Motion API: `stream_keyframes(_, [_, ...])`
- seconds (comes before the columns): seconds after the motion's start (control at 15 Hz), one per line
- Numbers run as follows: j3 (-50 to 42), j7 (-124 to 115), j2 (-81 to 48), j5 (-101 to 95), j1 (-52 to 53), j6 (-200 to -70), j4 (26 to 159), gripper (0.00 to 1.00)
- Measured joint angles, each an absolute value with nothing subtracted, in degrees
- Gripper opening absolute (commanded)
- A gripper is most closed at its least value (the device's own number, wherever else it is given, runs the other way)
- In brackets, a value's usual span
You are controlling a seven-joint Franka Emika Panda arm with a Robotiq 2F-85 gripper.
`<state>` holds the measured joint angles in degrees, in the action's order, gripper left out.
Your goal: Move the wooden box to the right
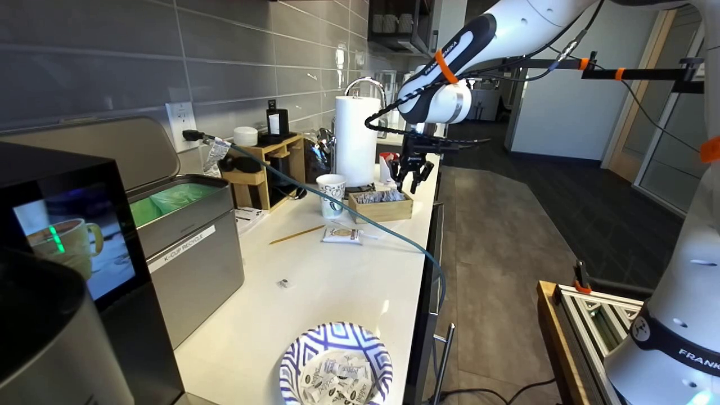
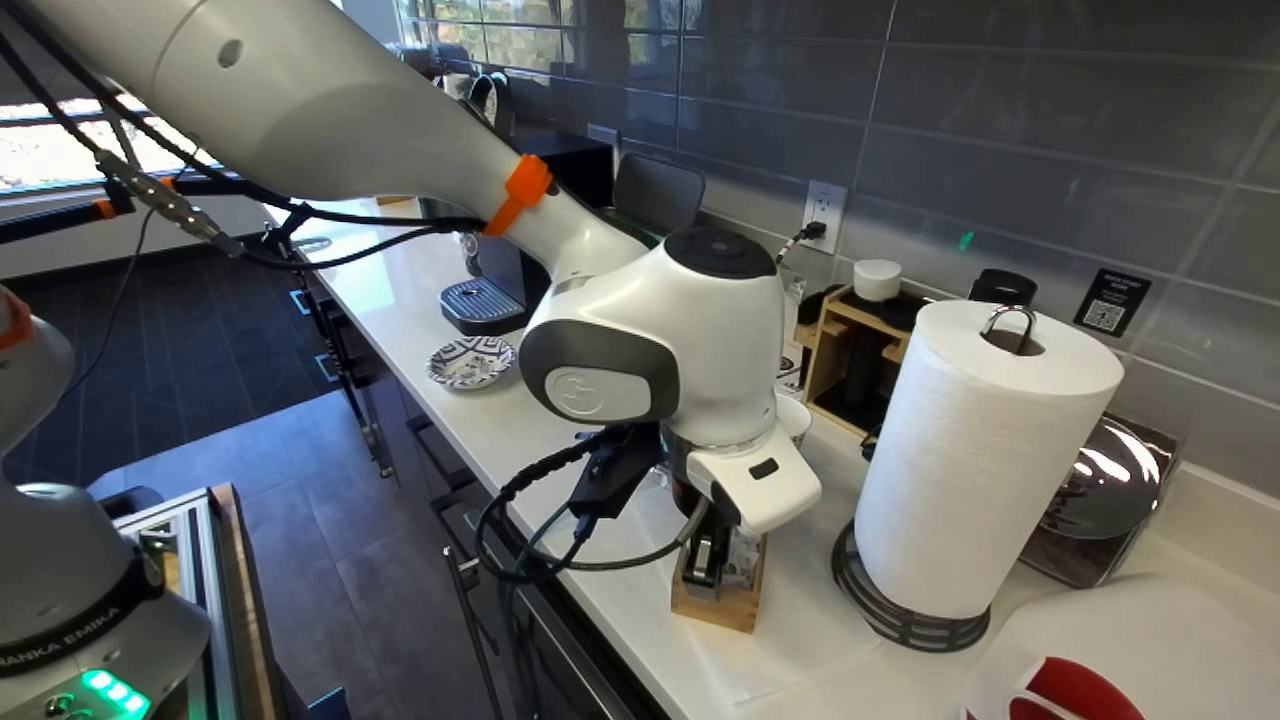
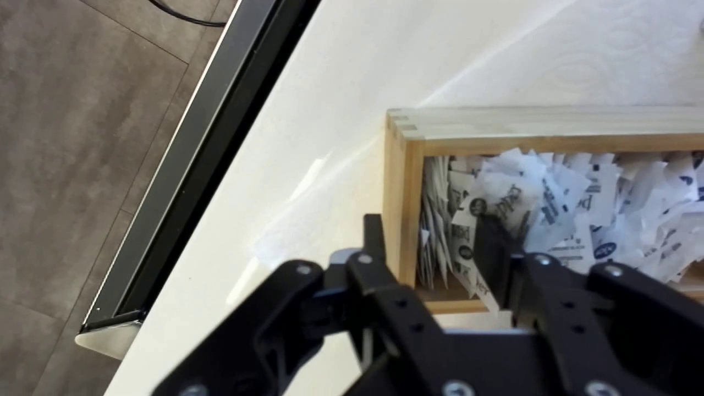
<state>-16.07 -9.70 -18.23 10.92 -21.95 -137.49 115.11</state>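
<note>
The wooden box point(image 1: 382, 211) is pale, open-topped and filled with small paper packets. It sits on the white counter near its front edge, beside the paper towel roll. It also shows in an exterior view point(image 2: 716, 607), partly covered by the arm, and in the wrist view point(image 3: 404, 203). My gripper point(image 3: 432, 236) is open over the box's near short wall. One finger is outside that wall and the other is on the inner side, among or just above the packets. The fingers look apart from the wall. In an exterior view the gripper point(image 1: 407, 183) points down at the box's end.
A paper cup point(image 1: 331, 194) and the paper towel roll point(image 1: 358, 140) stand beside the box. A small packet point(image 1: 342, 235) and a thin stick point(image 1: 297, 234) lie near it. A teal cable point(image 1: 394, 228) hangs across the counter. A patterned plate point(image 1: 289, 360) holds packets.
</note>
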Motion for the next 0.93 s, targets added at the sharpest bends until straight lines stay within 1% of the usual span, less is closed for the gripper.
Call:
stream_keyframes(0.13, [-16.18,-9.75,-18.20,10.92,-21.94,-137.33,114.79,0.95])
stream_keyframes(0.2, [-16.32,-9.79,-18.08,10.84,-21.92,-137.04,114.66,0.99])
stream_keyframes(0.53, [-18.65,-13.72,-15.91,6.04,-20.65,-133.51,114.61,1.00])
stream_keyframes(0.93, [-18.90,-16.99,-12.90,2.79,-18.91,-127.13,114.55,1.00])
